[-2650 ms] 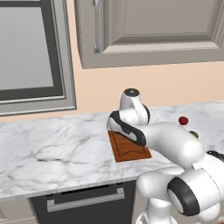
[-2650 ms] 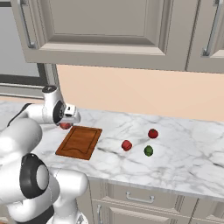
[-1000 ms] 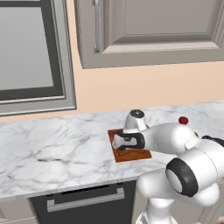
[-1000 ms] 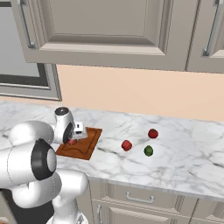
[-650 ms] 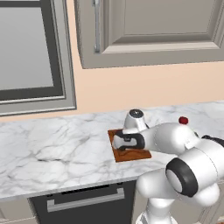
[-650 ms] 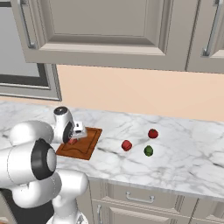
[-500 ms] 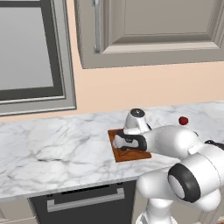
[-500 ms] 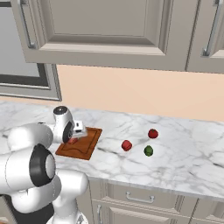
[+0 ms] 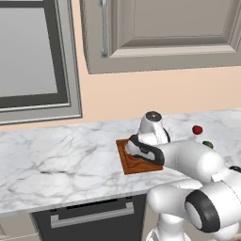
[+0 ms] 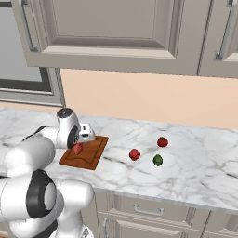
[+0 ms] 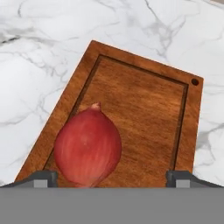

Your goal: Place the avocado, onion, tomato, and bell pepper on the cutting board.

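The gripper [image 11: 112,177] hangs low over the cutting board [image 11: 144,113], fingers spread wide apart above the onion [image 11: 87,146] and off to one side of it — best lifted straight up, clear of the onion.

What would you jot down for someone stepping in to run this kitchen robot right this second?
Gripper: open, low over the cutting board, fingertips spread wide above the onion and off to one side of it.
Onion: lying on the board's left side, apparently released.
Out on the marble counter, right of the board: two red items and the green avocado, all apart from each other.
Done: onion on the board.
Left: avocado, tomato and bell pepper. Which red item is which, I cannot tell.
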Tool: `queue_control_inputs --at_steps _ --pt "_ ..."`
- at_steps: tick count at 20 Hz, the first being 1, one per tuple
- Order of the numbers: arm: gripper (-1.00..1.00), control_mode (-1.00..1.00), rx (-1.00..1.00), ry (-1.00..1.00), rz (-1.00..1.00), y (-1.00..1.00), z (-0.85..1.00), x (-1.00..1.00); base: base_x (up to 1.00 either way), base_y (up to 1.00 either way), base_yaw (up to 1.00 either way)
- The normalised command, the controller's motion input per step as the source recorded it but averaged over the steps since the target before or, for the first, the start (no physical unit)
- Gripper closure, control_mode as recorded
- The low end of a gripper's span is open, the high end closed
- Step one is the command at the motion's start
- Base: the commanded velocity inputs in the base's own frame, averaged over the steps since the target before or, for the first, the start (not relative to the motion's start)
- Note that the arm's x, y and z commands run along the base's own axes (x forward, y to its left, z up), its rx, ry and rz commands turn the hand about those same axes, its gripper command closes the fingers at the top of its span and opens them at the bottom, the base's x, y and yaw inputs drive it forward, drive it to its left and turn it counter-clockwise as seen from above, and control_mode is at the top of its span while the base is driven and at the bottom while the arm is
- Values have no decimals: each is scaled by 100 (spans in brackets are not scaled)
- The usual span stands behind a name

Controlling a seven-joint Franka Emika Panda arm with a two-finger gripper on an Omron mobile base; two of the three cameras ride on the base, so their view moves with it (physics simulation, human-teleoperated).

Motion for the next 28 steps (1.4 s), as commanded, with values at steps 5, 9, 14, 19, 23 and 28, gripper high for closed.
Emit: queue_control_inputs --at_steps 5,9,14,19,23,28 --pt "-100 -100 0 -6 -4 -40 61 -11 0 0 0" --pt "-100 -100 0 0 -9 -64 34 -7 0 0 0" --pt "-100 -100 0 0 -15 -80 20 -10 0 0 0" --pt "-100 -100 0 0 -14 -79 17 -2 0 0 0" --pt "-100 -100 0 0 -10 -68 9 0 0 0 0" --pt "-100 -100 0 0 -9 -57 1 0 0 0 0"
